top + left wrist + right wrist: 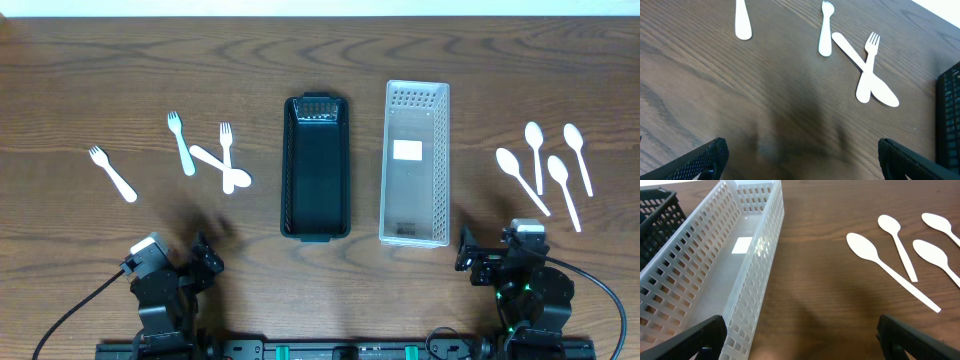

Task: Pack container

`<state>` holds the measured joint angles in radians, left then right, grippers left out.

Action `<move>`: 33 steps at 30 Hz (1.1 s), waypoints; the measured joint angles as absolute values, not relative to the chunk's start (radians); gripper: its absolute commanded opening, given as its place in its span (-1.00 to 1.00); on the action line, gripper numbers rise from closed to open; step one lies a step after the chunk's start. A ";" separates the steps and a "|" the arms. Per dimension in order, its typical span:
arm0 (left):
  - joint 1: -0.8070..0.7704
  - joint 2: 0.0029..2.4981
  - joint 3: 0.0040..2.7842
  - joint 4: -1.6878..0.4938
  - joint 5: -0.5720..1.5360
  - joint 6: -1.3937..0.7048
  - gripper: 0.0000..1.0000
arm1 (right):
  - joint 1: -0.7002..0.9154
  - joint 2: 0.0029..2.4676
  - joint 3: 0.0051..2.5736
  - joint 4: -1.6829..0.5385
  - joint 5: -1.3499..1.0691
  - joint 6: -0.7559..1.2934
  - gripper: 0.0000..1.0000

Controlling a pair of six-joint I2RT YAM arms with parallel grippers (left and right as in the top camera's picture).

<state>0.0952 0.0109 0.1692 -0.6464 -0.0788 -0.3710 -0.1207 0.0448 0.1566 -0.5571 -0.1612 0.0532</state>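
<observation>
Left gripper (802,150), right gripper (801,325) spread, empty; white perforated basket (441,170) beside black basket (287,170).

A black basket (287,170) and a white basket (441,160) are set on the table (100,70). Forks (183,145) are laid left, spoons (522,180) right.

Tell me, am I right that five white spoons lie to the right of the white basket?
Not quite. There are four spoons, not five, lying to the right of the white basket. The overhead view shows this.
</observation>
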 measured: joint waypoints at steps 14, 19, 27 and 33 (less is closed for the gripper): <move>0.095 0.011 0.169 -0.646 -0.079 -0.371 0.96 | -0.121 0.045 0.157 -0.557 -0.161 0.053 0.98; 0.095 0.011 0.169 -0.647 -0.078 -0.370 0.96 | -0.121 0.045 0.157 -0.556 -0.168 0.053 0.98; 0.095 0.023 0.170 -0.646 0.025 -0.382 0.96 | -0.121 0.045 0.158 -0.556 -0.239 0.068 0.99; 0.095 0.133 0.276 -0.651 0.068 -0.370 0.96 | -0.121 0.142 0.264 -0.557 -0.262 0.095 0.99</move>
<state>0.0952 0.1326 0.2756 -0.6506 0.0681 -0.3698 -0.1207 0.1417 0.2638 -0.5568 -0.2623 0.0952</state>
